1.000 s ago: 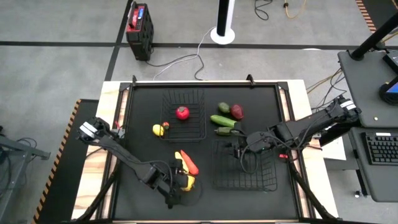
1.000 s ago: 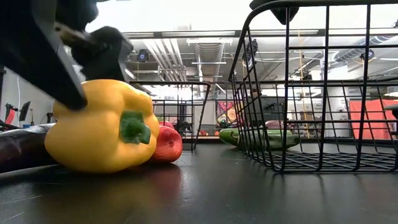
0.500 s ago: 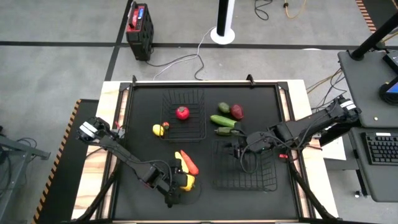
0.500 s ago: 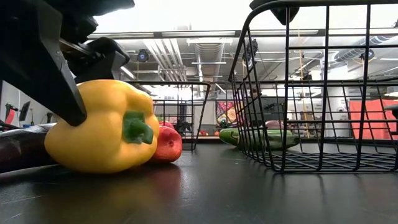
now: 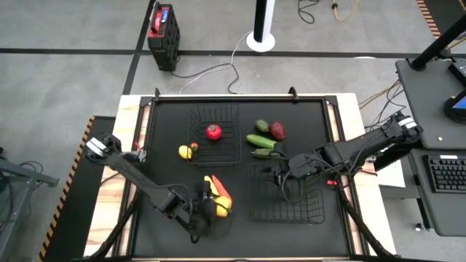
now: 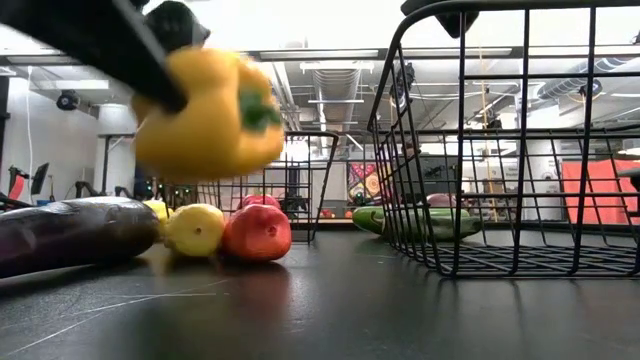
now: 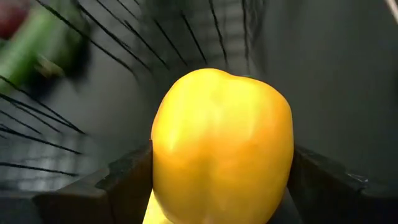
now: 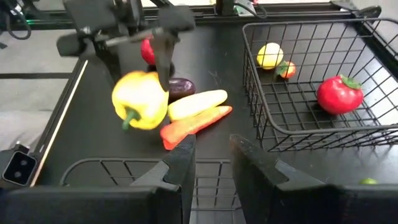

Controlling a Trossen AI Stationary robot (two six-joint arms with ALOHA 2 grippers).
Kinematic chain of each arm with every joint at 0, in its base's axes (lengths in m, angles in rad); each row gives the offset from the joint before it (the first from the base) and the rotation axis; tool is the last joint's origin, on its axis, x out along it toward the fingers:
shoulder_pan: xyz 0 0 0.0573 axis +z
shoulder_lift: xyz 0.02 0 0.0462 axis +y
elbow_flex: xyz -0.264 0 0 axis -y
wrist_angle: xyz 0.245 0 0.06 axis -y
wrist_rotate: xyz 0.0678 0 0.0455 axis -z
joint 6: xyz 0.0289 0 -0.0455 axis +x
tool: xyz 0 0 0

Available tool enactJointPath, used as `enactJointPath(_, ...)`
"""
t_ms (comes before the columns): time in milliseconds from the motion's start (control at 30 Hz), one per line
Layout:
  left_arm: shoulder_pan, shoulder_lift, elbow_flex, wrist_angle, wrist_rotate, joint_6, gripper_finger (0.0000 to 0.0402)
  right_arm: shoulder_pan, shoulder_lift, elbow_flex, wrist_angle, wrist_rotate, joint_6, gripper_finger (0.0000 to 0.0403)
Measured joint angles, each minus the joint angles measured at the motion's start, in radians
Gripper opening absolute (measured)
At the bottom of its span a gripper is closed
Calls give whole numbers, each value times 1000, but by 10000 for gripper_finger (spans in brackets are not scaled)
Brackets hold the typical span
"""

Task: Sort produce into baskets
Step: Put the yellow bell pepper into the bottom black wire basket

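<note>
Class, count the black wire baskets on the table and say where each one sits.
2. One basket sits toward the table's far side, left of centre, holding a red tomato. The other basket sits at the near right, under the right gripper. None seems hidden.

Two black wire baskets, far basket (image 5: pixel 227 151), near basket (image 5: pixel 287 211), two robot hands, left hand (image 5: pixel 211 211), right hand (image 5: pixel 275 175), one yellow bell pepper (image 5: pixel 223 207), one tomato (image 5: pixel 213 132), one lemon (image 5: pixel 185 151), two cucumbers (image 5: pixel 261 141), one eggplant (image 6: pixel 70 232), one long red pepper (image 5: pixel 222 192)
</note>
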Motion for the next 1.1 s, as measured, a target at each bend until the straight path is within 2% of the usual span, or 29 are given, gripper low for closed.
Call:
enactJointPath(167,-15,-98,-12,110,-121,119,294,15,1,0,52,2,-49,91)
enactJointPath(333,-14,-168,-63,445,-149,369,294,77,4,-29,225,11,-170,91)
enactJointPath(433,-14,-181,-118,676,-128,525,294,136,4,-63,356,90,-278,91)
enactJointPath(533,-14,-180,-184,867,-109,605,294,204,5,-100,508,200,-418,91)
enactJointPath(667,-9,-174,-284,1113,-101,617,294,264,17,-130,657,237,-548,91)
enactJointPath(867,-8,-146,-397,1494,-100,617,294,274,70,-135,759,238,-580,91)
enactJointPath(1000,-8,-127,-412,1524,-101,617,294,256,108,-135,825,238,-582,93)
enactJointPath(1100,-6,-120,-408,1531,-101,619,294,247,130,-116,822,240,-575,111)
